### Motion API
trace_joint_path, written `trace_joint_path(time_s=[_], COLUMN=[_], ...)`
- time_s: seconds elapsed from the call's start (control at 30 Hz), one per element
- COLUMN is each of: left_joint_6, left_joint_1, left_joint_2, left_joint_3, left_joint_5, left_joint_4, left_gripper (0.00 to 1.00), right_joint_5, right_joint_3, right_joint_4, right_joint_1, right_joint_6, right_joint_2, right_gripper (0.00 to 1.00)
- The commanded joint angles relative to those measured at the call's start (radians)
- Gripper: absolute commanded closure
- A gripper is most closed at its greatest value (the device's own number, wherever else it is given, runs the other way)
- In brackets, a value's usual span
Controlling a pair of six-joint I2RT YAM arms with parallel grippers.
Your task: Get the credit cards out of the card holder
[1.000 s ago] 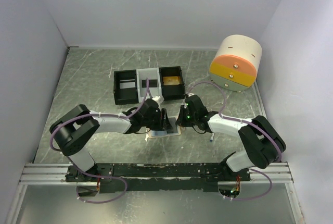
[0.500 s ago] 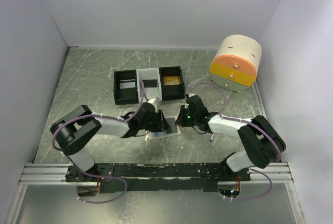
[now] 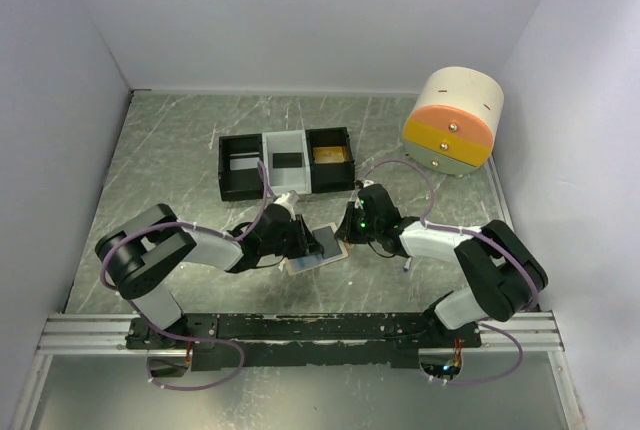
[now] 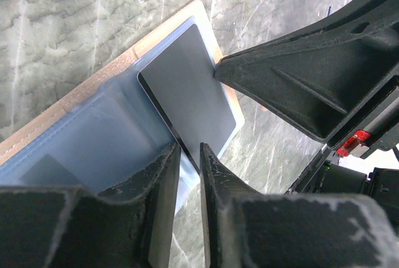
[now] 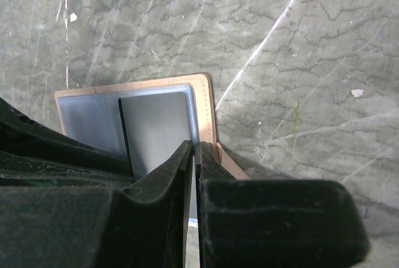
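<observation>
The card holder (image 5: 90,118) lay open and flat on the bench (image 3: 170,150), in front of the 2 arm bases and between the 2 pincers, its pale blue inside facing up within a tan rim. 1 grey card (image 4: 187,90) sat on the right half of that inside, with its near end tipped up toward the left arm. The left pincer (image 4: 187,151) reached in from the left with its jaws a narrow gap apart, and the card's near edge ran into that gap. Whether the jaws were already pressing on the card could not be told. The right pincer (image 5: 194,149) came in from the right with its jaws drawn almost together, clamped on the holder's right edge, just beside the middle of the card's right edge. Farther back on the bench stood a black-and-white tray (image 3: 220,165) of 3 compartments. Well apart at the back right was a round cream unit (image 3: 453,122) with orange, yellow and grey drawer fronts.
</observation>
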Motion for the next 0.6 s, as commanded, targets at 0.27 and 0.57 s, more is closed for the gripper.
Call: trace_joint_path(time_s=[0.27, 0.57], left_joint_6=[-0.011, -0.032], left_joint_1=[-0.007, -0.007], left_joint_2=[-0.026, -0.025], left_joint_3=[0.024, 0.013], left_joint_5=[-0.056, -0.07], left_joint_4=[0.04, 0.058], left_gripper=[0.61, 0.65], right_joint_5=[-0.043, -0.063], right_joint_3=[-0.074, -0.122], right_joint_4=[-0.07, -0.065], right_joint_1=[0.011, 0.01], right_joint_6=[0.015, 0.037], right_joint_2=[0.006, -0.037], right_gripper=[0.97, 1.0])
